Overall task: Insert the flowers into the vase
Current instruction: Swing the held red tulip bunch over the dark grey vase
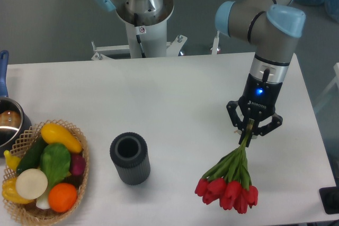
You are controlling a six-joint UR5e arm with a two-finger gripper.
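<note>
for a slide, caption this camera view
Gripper holds tulips by the stems, right of the empty dark vase.

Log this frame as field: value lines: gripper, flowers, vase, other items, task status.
gripper: shut on the stem end of the flowers
flowers: red tulips, blooms hanging toward the camera, right part of the table
vase: dark ribbed cylinder, upright, mouth empty, to the left of the flowers
other items: wicker basket of fruit and vegetables at lower left; metal pot at the left edge
task status: flowers held, not yet in the vase
</note>
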